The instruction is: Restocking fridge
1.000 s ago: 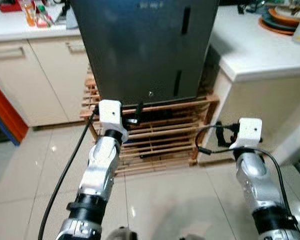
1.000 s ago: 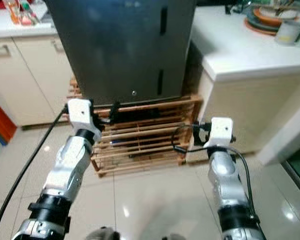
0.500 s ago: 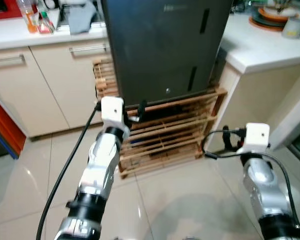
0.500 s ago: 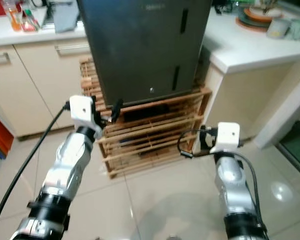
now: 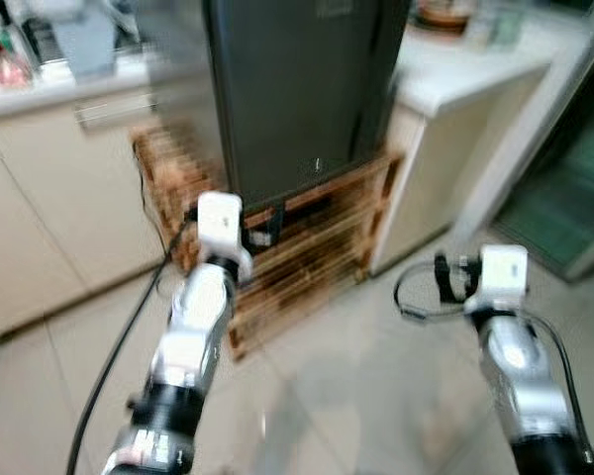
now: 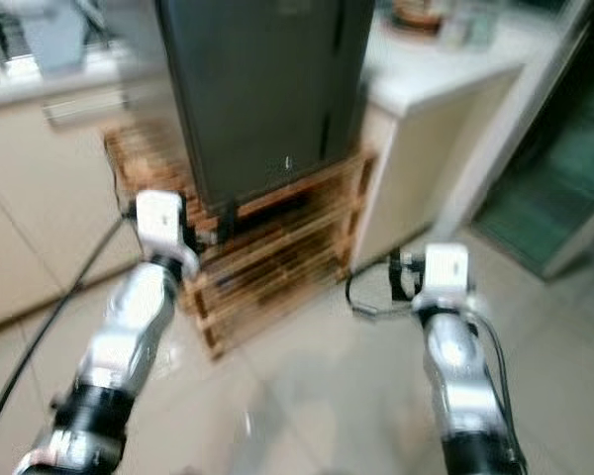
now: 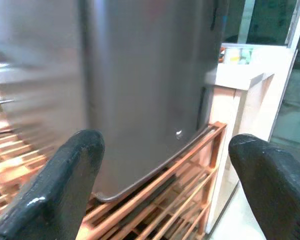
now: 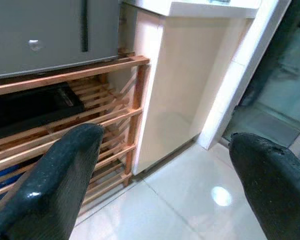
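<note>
the fridge stands shut, dark and upright, on a slatted wooden rack set between the pale cabinets and a white counter. its door shows two narrow vertical slots near one edge, probably the recessed grips, and a small pale spot near the bottom.

the left gripper is held low before the fridge's lower edge and the rack, fingers spread wide and empty. the right gripper is also spread and holding nothing; it faces the rack's corner post, the counter's side panel and the glossy tiled floor, well apart from the door.

both head views are smeared, so the body seems to be turning or walking. nothing to stock is in either gripper, and the step in hand looks like turning right, away from facing the fridge squarely.

to open the fridge well: settle the stance until the view is sharp, face the door straight on, raise a gripper to the slot's height rather than rack height, and keep feet off the rack's front rail so the door can swing.
</note>
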